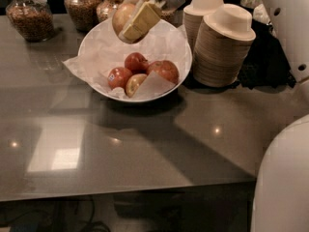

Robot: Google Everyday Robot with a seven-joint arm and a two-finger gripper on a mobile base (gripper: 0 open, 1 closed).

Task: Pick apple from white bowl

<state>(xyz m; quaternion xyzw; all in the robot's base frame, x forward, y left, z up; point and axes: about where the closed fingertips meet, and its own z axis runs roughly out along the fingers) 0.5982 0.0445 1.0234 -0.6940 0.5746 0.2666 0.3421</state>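
My claw is clamped around the pale yellowish-tan apple, hanging above the wide, glossy white paper-lined bowl on the grey desk.

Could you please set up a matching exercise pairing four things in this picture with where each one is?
Things:
1. apple
2. stickered red apple
3. stacked tan bowls
4. leftmost glass jar

Places:
A. right of the white bowl
B. in the gripper, above the bowl
C. inside the bowl, on the paper
D. back left corner of the table

Pairs: 1-B; 2-C; 3-A; 4-D
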